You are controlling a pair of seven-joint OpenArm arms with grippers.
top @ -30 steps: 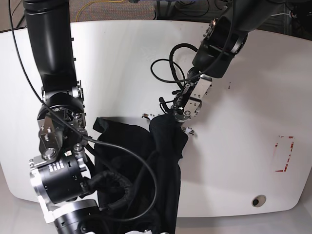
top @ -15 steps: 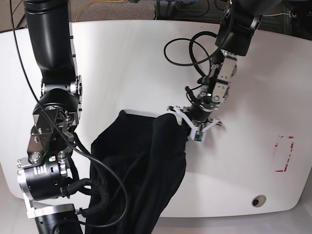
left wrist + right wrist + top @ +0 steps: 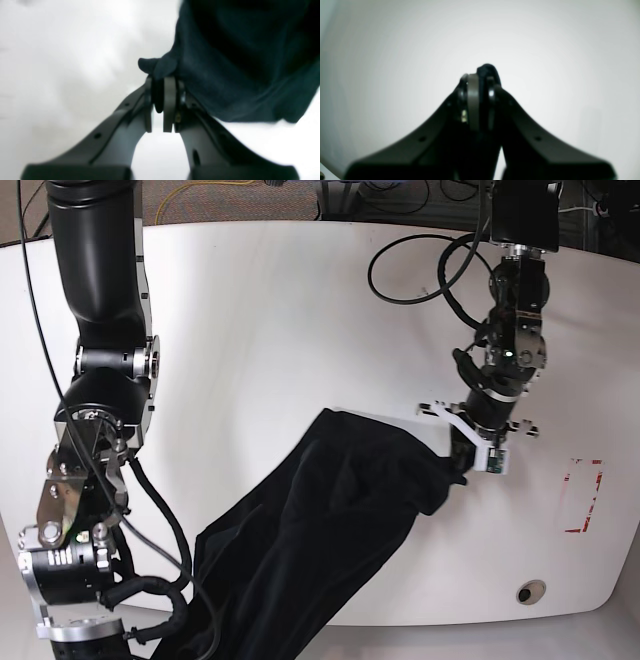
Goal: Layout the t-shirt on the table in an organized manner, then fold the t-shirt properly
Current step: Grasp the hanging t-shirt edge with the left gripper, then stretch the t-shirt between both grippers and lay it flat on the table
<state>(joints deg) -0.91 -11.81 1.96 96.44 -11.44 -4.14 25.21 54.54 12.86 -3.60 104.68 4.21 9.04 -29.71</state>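
The black t-shirt point(image 3: 320, 530) hangs stretched in a diagonal band over the white table point(image 3: 300, 330), from the middle right down to the front left edge. My left gripper point(image 3: 463, 465) is shut on the shirt's upper right corner. In the left wrist view the left gripper point(image 3: 161, 83) pinches a fold of the t-shirt point(image 3: 237, 62). My right gripper point(image 3: 480, 82) is shut on a small bunch of the t-shirt point(image 3: 487, 69). In the base view the right arm point(image 3: 75, 570) is at the lower left and its fingers are out of frame.
A red-marked rectangle point(image 3: 583, 495) lies at the table's right edge. A round grommet hole point(image 3: 530, 591) is at the front right. Black cables point(image 3: 420, 270) loop to the left of the left arm. The right arm's cable point(image 3: 165, 530) hangs beside the shirt.
My left gripper has moved right with the shirt corner. The right arm has dropped lower and left. The shirt has been pulled from a bunched heap into a long diagonal stretch.
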